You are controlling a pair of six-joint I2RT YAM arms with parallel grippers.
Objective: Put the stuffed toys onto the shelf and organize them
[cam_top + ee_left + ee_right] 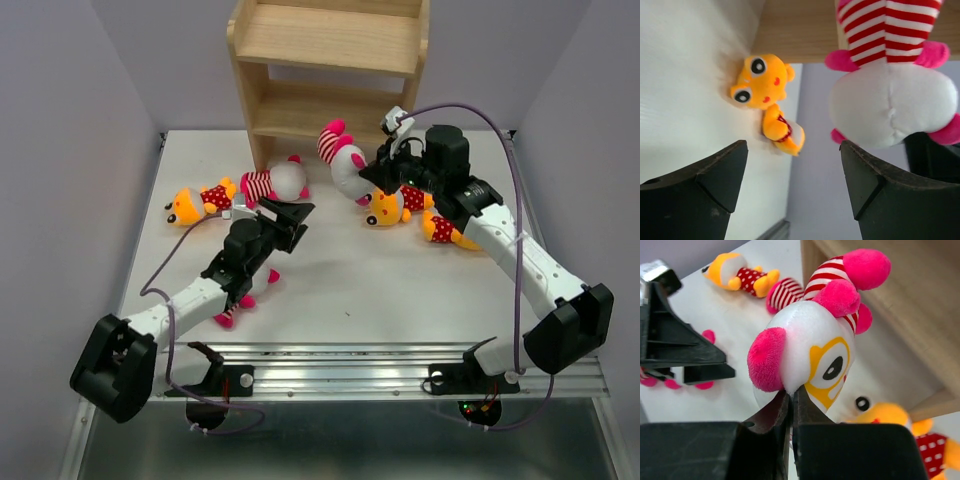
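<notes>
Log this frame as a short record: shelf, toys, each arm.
shelf: no toys on visible boards
left gripper: jaws open, pointing right, past lying striped toy beside shelf foot
right gripper: jaws shut on lifted striped toy
left yellow toy, right yellow toys: lying on table
third striped toy: under left arm

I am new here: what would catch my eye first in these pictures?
First, the right gripper pinching a white-headed striped toy by its head, in front of the wooden shelf. Then the open left gripper pointing right, past a second striped toy lying at the shelf's foot, a yellow toy beside it.
</notes>
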